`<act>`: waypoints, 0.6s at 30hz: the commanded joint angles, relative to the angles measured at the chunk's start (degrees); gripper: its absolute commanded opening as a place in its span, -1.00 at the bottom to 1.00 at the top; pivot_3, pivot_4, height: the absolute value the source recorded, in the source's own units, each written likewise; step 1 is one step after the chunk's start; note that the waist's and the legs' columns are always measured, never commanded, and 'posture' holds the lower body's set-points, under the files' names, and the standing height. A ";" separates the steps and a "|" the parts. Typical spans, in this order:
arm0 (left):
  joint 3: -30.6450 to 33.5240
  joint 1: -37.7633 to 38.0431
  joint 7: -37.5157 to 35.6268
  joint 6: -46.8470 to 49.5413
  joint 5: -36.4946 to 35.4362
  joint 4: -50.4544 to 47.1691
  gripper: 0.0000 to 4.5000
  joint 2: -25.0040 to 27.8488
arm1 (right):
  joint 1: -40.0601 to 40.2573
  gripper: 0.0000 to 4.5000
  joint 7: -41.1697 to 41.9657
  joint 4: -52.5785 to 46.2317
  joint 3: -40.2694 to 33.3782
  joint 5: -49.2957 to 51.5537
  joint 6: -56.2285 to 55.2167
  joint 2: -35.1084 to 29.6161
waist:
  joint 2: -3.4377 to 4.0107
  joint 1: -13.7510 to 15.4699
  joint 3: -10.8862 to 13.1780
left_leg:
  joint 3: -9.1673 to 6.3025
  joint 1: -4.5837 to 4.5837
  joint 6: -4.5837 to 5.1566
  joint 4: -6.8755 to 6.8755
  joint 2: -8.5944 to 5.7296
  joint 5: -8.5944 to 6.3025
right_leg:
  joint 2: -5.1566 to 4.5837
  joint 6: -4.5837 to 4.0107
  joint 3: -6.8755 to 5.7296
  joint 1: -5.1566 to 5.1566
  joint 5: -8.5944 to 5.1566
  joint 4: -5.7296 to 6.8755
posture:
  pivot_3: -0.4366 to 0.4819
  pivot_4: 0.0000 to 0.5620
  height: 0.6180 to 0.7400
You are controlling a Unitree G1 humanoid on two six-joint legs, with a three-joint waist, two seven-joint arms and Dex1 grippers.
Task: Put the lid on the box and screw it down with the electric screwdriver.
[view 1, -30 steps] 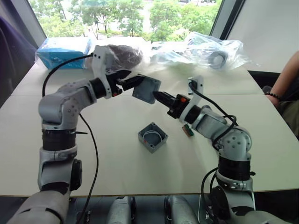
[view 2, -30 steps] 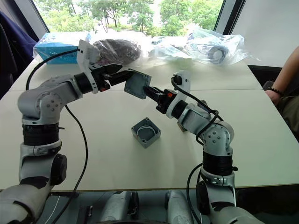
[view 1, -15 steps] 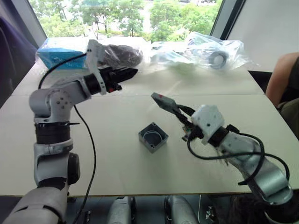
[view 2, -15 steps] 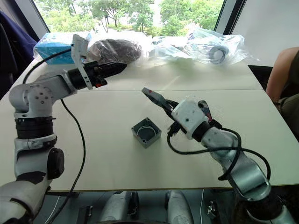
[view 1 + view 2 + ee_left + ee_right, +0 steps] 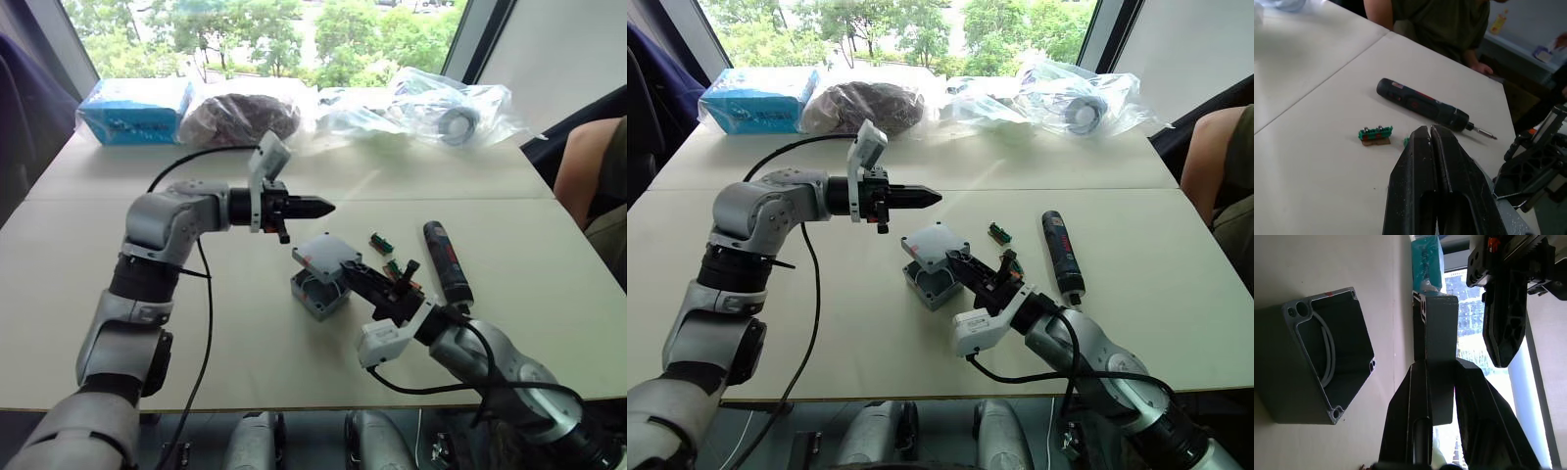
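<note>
Right hand [image 5: 965, 266] pinching the lid [image 5: 934, 244] by one edge, holding it flat just above the box [image 5: 315, 292], which sits open on the table [image 5: 245, 323] with the white loop [image 5: 1328, 350] showing inside. Looks lined up for lowering straight onto the rim. Left hand [image 5: 318, 207] pressed together, empty, hovering off to the side and above, probably keeping out of the way. Electric screwdriver [image 5: 446, 260] lying on the table beyond the right arm, untouched, next to some small green pieces [image 5: 1375, 134]. Screwing not started yet.
</note>
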 commanded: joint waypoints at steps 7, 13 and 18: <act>-4.40 2.12 -6.44 -6.44 6.02 0.17 -0.98 2.69 | 2.70 -0.94 -2.28 1.55 -1.66 -5.46 -4.95 4.22 | 0.00 -0.03 0.00 | -0.02 0.01 0.00 0.00 0.01 0.00 | 0.01 0.00 0.00 0.00 -0.01 0.01 | -0.05 -0.47 1.00; -5.55 3.68 -7.18 -7.36 8.21 -0.40 -0.98 2.49 | 3.72 -0.94 -3.25 2.96 -2.40 -7.49 -7.13 4.54 | 0.00 0.16 0.00 | -0.06 0.00 0.01 0.01 0.01 0.00 | 0.00 -0.01 0.00 0.01 -0.01 0.01 | -0.05 -0.47 1.00; -6.27 4.43 -7.33 -7.70 9.39 -1.35 -0.98 2.34 | 4.63 -0.94 -4.06 4.26 -3.34 -8.49 -8.12 4.43 | 0.00 0.03 0.00 | -0.09 0.01 0.01 0.01 0.01 0.00 | 0.00 0.00 0.00 0.01 -0.01 0.02 | -0.05 -0.47 1.00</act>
